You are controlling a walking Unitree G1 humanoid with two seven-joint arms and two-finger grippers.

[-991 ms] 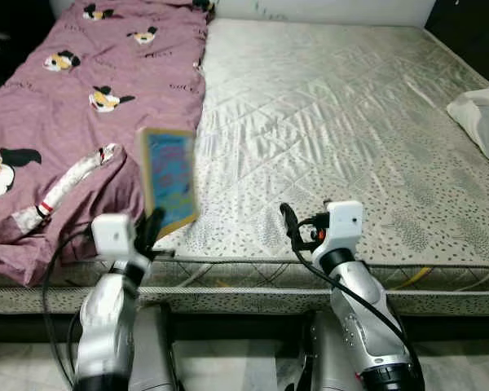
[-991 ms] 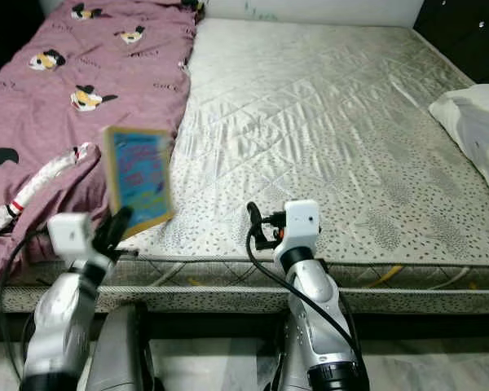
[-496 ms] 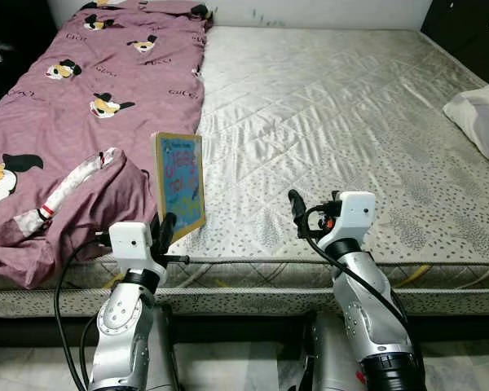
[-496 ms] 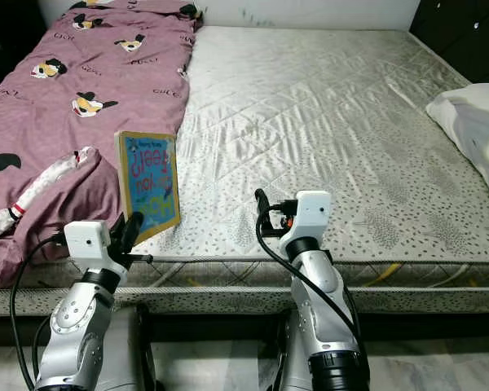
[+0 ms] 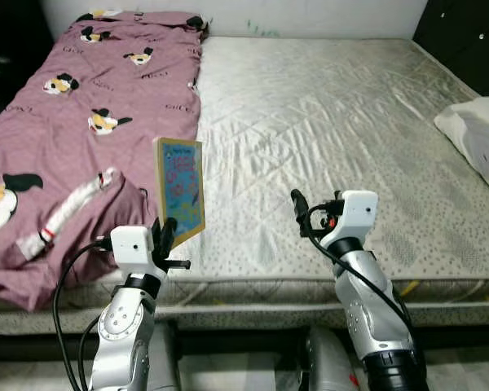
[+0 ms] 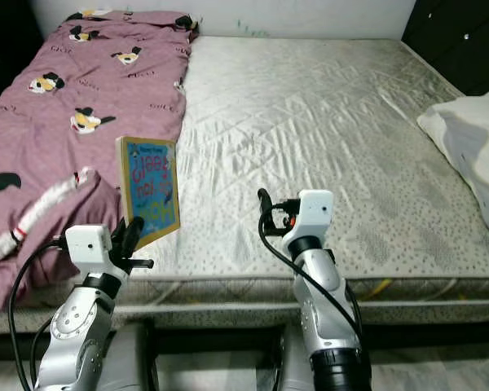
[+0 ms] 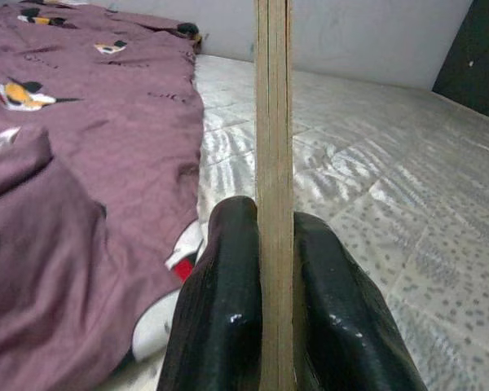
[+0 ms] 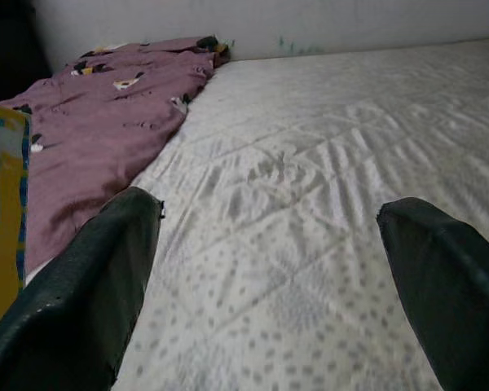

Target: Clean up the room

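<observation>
Over mattress [image 5: 326, 122] edge, left tool [image 5: 165, 236] clamping upright book [image 5: 180, 187]

Even indoor light, sharp frames, dark corners, mattress sheen

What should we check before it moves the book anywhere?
1. Left gripper shut on book: ok, both fingers clamp its lower edge.
2. Book upright: ok, it stands almost vertical above the gripper.
3. Right gripper free: ok, open, holding nothing.
4. Book clear of purple blanket: ok, held above the mattress edge.
5. Drop-off spot for the book: cannot tell.
</observation>
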